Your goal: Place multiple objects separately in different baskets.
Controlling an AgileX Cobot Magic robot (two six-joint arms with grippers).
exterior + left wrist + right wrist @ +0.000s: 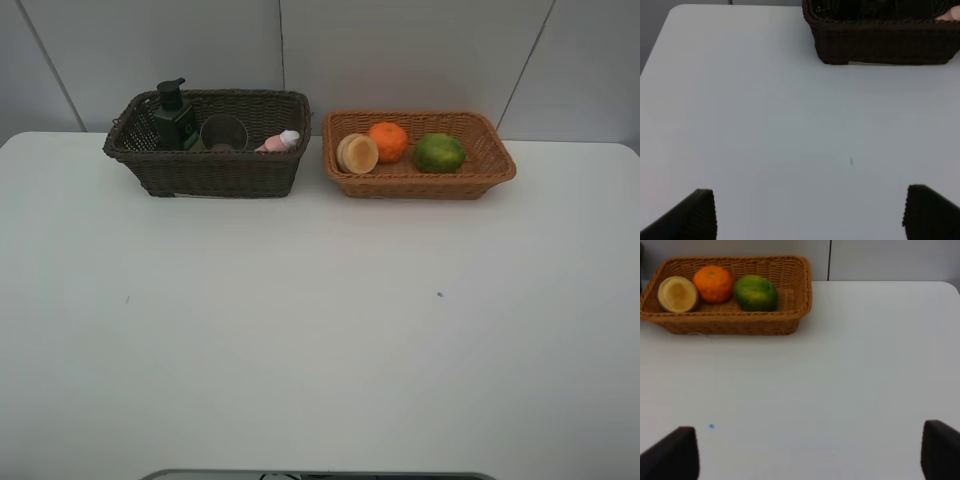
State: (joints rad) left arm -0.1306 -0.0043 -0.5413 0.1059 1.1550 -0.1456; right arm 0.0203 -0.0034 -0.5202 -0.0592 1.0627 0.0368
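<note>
The dark brown basket (220, 172) stands at the back left and holds the dark green pump bottle (175, 115), the mauve cup (223, 133) and the pink white-capped bottle (279, 142). The light tan basket (420, 185) at the back right holds the peach-like fruit (357, 153), showing a pale tan face, the orange (388, 141) and the green fruit (439, 152). My left gripper (807, 215) is open and empty above the table, well short of the dark basket (880, 42). My right gripper (807, 452) is open and empty, well short of the tan basket (730, 322). Neither gripper shows in the exterior view.
The white table (320, 330) runs to a grey panelled wall (400, 50) behind the baskets. Its left edge (655, 50) and its right back corner (952, 287) show in the wrist views. A grey piece of the robot base (320, 475) sits at the near edge.
</note>
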